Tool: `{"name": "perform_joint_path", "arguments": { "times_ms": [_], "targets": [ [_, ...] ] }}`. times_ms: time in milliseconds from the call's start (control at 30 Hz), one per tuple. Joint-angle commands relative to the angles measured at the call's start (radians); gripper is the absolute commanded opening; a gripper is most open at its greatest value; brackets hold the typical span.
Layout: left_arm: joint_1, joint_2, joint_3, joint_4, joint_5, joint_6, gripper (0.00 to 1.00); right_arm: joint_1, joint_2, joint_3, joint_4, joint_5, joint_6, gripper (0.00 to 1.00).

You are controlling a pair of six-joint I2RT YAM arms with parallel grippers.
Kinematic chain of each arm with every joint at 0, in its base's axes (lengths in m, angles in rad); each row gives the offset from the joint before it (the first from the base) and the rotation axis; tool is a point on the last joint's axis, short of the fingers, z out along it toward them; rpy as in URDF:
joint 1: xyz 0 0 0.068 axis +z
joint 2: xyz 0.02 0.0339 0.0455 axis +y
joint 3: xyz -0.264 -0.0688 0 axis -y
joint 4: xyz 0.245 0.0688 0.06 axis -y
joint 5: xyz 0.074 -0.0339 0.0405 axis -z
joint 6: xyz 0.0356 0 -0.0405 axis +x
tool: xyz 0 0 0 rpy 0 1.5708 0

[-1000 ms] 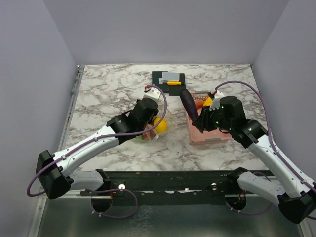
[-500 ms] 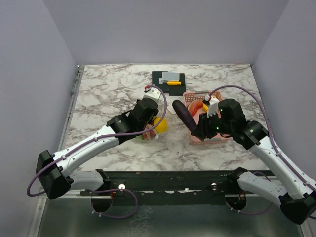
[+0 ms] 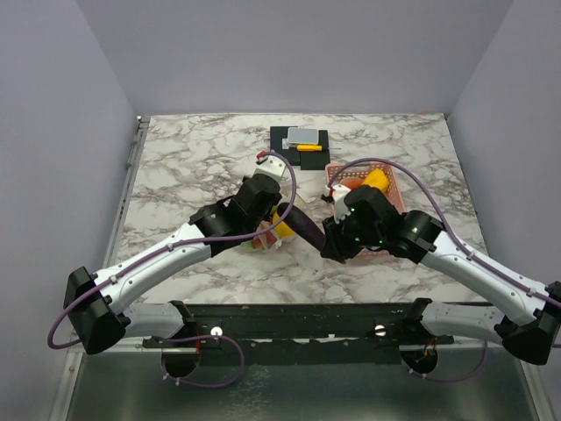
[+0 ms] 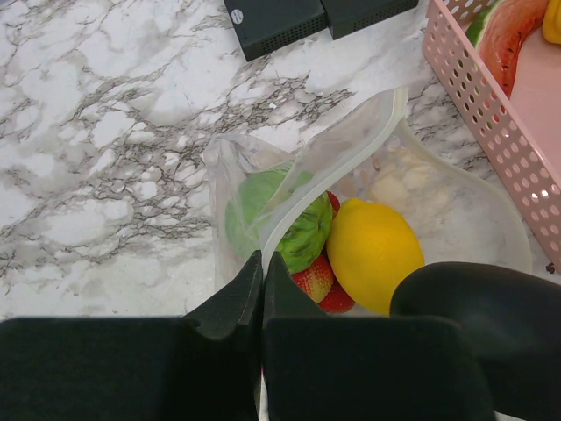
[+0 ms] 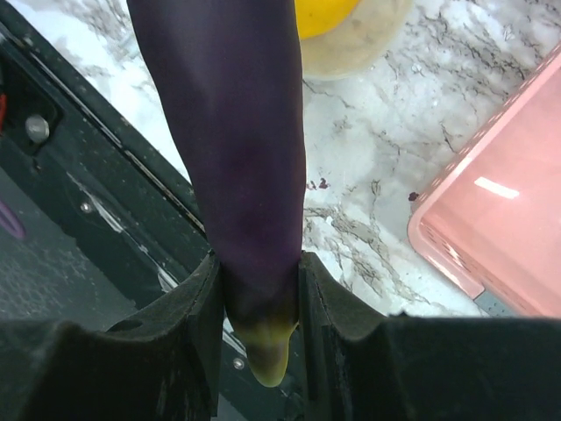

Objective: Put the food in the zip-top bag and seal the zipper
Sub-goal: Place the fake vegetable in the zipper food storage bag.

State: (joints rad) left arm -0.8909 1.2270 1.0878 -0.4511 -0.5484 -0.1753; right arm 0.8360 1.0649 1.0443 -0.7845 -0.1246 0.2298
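Observation:
The clear zip-top bag (image 4: 438,202) lies open on the marble. It holds a green leafy vegetable (image 4: 302,232), red strawberries (image 4: 314,279) and a yellow lemon (image 4: 372,250). My left gripper (image 4: 263,263) is shut on the bag's white zipper rim (image 4: 351,145) and holds the mouth up. My right gripper (image 5: 259,289) is shut on the stem end of a dark purple eggplant (image 5: 237,132). In the top view the eggplant (image 3: 302,226) slants up-left, its far end at the lemon (image 3: 282,224) and the bag mouth. It also shows in the left wrist view (image 4: 482,307).
The pink perforated basket (image 3: 337,168) stands right of the bag, partly under my right arm, with a yellow-orange piece (image 3: 375,178) and a watermelon slice (image 4: 526,35) in it. A yellow-and-grey item on a black base (image 3: 301,139) sits behind. The black front rail (image 3: 307,311) is close.
My right gripper has carried the eggplant left, from over the basket to the bag's mouth. My left gripper has stayed shut on the bag rim.

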Motion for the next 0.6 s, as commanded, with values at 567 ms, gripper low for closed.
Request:
{"name": "perform_joint_path", "arguments": {
  "times_ms": [567],
  "targets": [
    [0.003, -0.010, -0.002, -0.001, 0.028, 0.000, 0.00, 0.184, 0.268, 0.175, -0.134, 0.354, -0.084, 0.03]
  ]
}}
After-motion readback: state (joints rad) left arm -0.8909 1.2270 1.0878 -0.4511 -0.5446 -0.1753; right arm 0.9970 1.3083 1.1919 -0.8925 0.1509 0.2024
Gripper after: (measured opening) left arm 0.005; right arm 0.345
